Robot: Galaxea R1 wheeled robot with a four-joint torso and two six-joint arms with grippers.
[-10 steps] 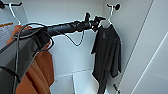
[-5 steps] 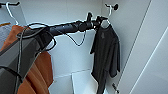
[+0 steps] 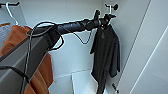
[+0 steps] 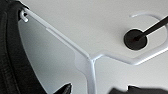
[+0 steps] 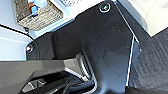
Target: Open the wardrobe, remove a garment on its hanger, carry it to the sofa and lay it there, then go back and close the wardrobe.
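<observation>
- The wardrobe (image 3: pixel 140 50) is open, so that step looks done.
- The black garment (image 3: pixel 106 57) is inside it on the right, on a white hanger (image 4: pixel 87 62) whose hook goes over a dark peg (image 3: pixel 115 6).
- The left gripper (image 3: pixel 105 20) is up at the top of the hanger, right by the collar. I cannot tell if it is gripping.
- An orange garment (image 3: pixel 37 62) hangs on the left.
- Taking the garment out, laying it on the sofa and closing the doors are left to do.
</observation>
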